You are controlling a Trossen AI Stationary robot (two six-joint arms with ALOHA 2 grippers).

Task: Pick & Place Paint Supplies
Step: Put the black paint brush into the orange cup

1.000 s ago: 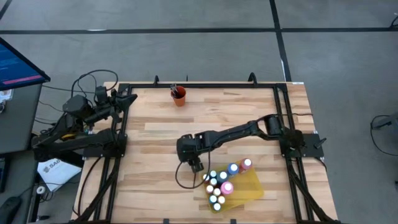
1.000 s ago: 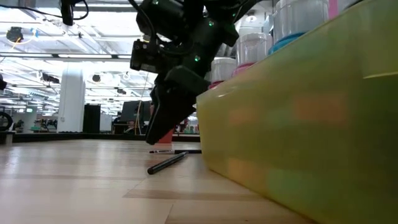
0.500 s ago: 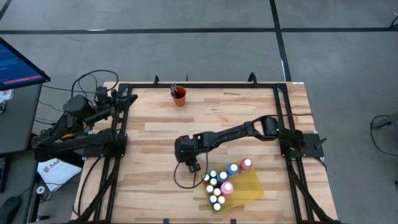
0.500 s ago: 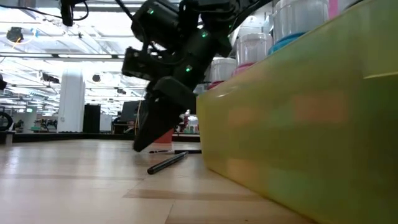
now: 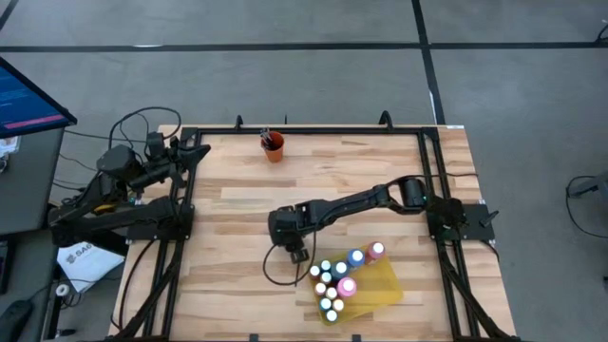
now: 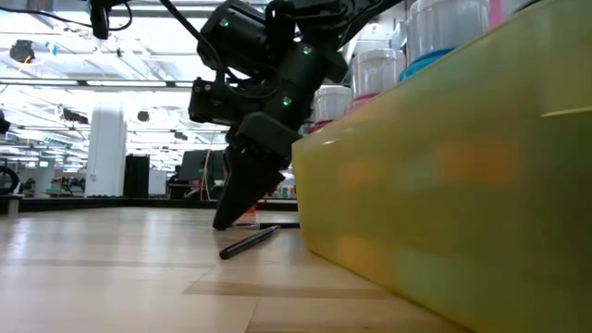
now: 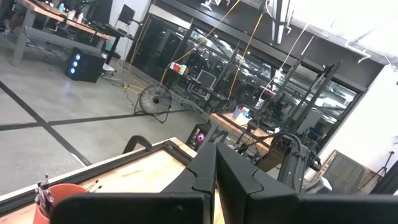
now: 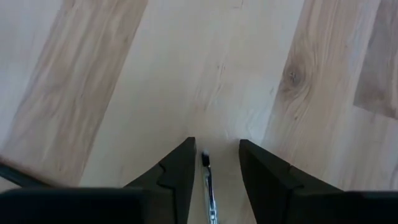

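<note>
Paintbrush (image 8: 207,180) flat on table (image 5: 237,209), long axis running between parted fingers of right gripper (image 8: 213,168); left gripper (image 7: 214,171) closed.

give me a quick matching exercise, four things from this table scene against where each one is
Things:
1. small orange cup
2. flat yellow tray
3. thin dark paintbrush
4. left gripper

Places:
a. lying on the wood beside the tray, under the right gripper
b. parked at the table's left edge
c. far edge of the table
d. near edge, holding the white-capped paint bottles

Pairs: 1-c, 2-d, 3-a, 4-b
</note>
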